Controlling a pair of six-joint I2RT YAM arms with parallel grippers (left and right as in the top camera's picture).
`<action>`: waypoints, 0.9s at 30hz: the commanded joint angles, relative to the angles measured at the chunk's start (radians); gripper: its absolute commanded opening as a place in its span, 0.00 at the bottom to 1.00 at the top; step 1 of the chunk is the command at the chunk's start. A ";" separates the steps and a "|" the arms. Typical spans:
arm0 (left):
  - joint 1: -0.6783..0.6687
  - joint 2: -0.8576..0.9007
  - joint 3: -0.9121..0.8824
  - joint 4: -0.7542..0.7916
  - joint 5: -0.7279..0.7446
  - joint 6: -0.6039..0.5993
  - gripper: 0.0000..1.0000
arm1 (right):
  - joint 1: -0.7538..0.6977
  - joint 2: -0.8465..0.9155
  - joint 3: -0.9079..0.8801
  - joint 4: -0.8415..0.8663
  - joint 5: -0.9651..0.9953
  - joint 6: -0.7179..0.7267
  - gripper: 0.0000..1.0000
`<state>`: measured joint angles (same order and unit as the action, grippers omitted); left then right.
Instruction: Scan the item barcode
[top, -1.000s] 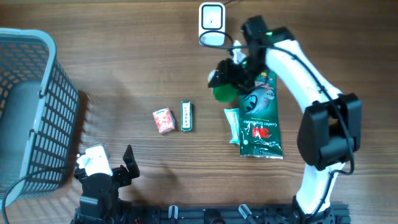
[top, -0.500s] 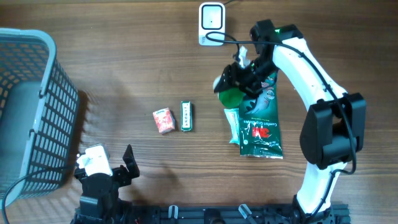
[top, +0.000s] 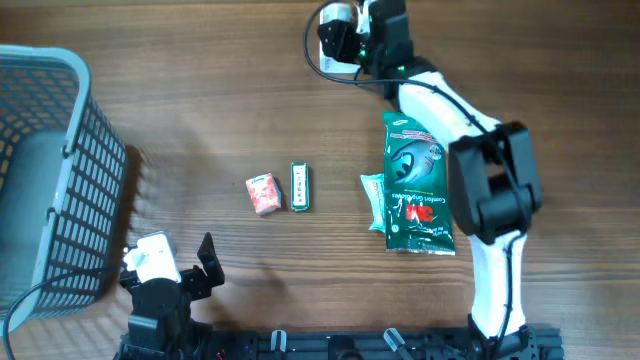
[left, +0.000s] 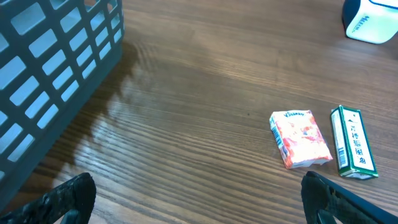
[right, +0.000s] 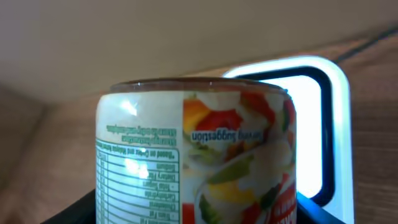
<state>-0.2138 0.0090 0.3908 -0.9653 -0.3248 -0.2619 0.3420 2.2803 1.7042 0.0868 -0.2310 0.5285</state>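
Fingers first, starting with what's closest to me. My left fingers (left: 65, 196) are spread as wide as they go with nothing between them, just hanging low over the near edge of the bench (top: 200, 100). The left arm (top: 160, 300) is tucked in tight at my base and points out across the wood.

Just off to that side is the grey basket (top: 40, 180), with its mesh wall filling the corner of my left wrist view. Out past the left fingers, mid-bench, a red-and-white pack (top: 263, 193) and a green box (top: 300, 186) lie flat side by side, very close to each other. A bit further to the right there's a mint pouch (top: 373, 200) tucked against the edge of a dark green package (top: 415, 190), both also flat.

My right arm (top: 490, 180) is doing the long reach. It goes up from the base, bends at the elbow just right of that dark green package, and then the white forearm stretches all the way to the far edge of the bench.

Out there my right fingers (right: 323, 214) are clamped on the can (right: 193, 155). From the wrist view its label reads upside down, with a nutrition panel on one side and a veggie picture on the other. The can is up off the bench, right in front of the scanner (right: 336, 124), and the scanner's lit window glows just behind it.
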 joint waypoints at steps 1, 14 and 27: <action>0.006 -0.004 -0.006 0.003 -0.006 -0.008 1.00 | -0.005 0.028 0.018 0.038 0.087 0.049 0.55; 0.006 -0.004 -0.006 0.003 -0.006 -0.008 1.00 | -0.349 -0.187 0.377 -0.925 0.091 -0.033 0.50; 0.006 -0.004 -0.006 0.003 -0.006 -0.008 1.00 | -1.119 0.162 0.278 -0.913 0.444 -0.117 0.53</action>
<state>-0.2138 0.0082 0.3908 -0.9653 -0.3248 -0.2623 -0.7551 2.4050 1.9774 -0.8211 0.1566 0.4351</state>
